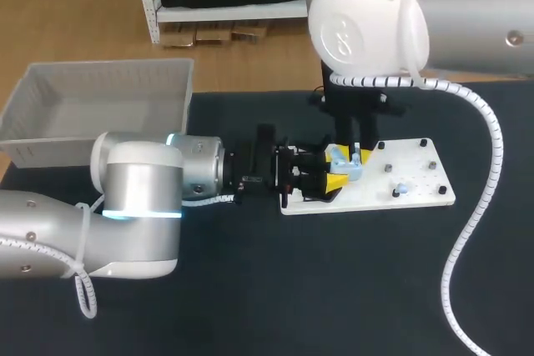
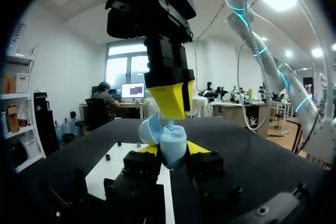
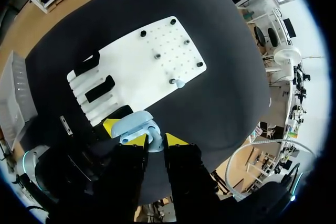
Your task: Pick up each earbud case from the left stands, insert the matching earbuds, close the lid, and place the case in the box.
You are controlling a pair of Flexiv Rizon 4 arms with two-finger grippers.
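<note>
My left gripper (image 1: 324,171) is shut on a light blue earbud case (image 1: 345,163), holding it by its sides just over the left end of the white board (image 1: 413,174). In the left wrist view the case (image 2: 174,149) sits between the yellow tips with its lid (image 2: 149,130) swung open. Straight above it, my right gripper (image 2: 171,103) points down, shut on a small light blue earbud (image 2: 169,125) that touches the case's open top. From the right wrist, the earbud (image 3: 155,143) shows between the tips of my right gripper (image 3: 156,140), with the open case (image 3: 133,124) just beneath.
A second light blue earbud (image 3: 179,83) rests on a peg of the white board (image 3: 157,35), among several dark pegs. Black stands (image 3: 100,88) rise at the board's left end. The grey box (image 1: 100,106) stands at the table's far left, with nothing visible in it.
</note>
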